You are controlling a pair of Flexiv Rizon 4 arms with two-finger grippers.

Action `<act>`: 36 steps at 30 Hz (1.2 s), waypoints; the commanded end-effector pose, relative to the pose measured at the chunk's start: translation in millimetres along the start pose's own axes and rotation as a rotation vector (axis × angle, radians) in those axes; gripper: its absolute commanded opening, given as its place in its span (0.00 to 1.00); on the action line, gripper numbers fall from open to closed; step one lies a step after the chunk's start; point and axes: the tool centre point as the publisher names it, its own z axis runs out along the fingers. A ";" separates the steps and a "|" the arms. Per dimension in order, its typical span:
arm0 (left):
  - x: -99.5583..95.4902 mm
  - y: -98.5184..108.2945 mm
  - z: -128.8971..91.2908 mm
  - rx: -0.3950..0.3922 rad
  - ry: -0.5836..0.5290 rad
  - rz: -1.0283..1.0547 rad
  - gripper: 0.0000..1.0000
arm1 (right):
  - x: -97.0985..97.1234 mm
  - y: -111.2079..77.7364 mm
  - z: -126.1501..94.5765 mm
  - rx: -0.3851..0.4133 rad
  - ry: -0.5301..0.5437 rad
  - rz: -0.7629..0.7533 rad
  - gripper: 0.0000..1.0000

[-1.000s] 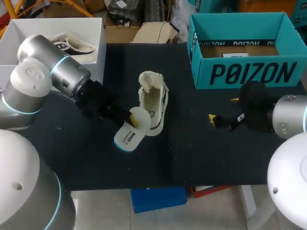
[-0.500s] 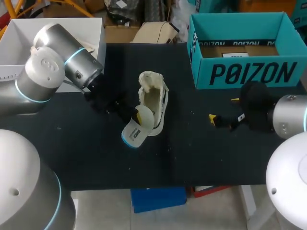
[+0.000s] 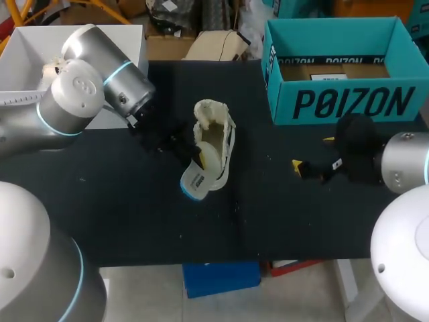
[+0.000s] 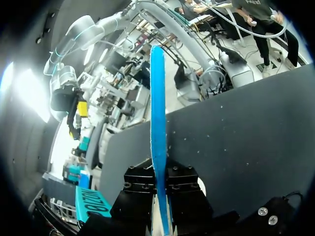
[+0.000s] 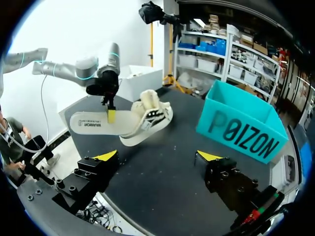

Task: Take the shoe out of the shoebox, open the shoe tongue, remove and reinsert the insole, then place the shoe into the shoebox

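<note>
Your left gripper (image 3: 191, 157), clamped on the insole (image 3: 196, 180), has pushed it a little further into the shoe (image 3: 218, 131) mid-table, so reinsertion looks underway. Your right gripper (image 3: 312, 154) waits, fingers apart. The shoebox (image 3: 348, 104) stands at two o'clock.

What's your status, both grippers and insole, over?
Left gripper shut on insole, its far end in the shoe. Right gripper open, holding nothing. Teal shoebox apart, not in the way.

Shoe (image 3: 218, 137): cream with black side stripes. Insole (image 3: 194, 181): white upper face, blue underside. Shoebox (image 3: 335, 100): teal with black lettering; desk (image 3: 281, 208): black; right hand (image 5: 157, 156): black with yellow tips.
</note>
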 end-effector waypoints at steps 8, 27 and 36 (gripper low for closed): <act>-6.6 32.6 5.8 -0.031 0.000 0.005 0.00 | -0.1 -0.9 0.9 0.000 0.002 0.001 1.00; -1.9 71.9 -1.6 -0.100 -0.014 -0.047 0.00 | -0.1 -0.9 0.9 0.000 0.002 0.001 1.00; -6.0 45.4 -8.9 -0.086 -0.011 -0.061 0.73 | -0.1 -0.9 0.9 0.000 0.002 0.001 1.00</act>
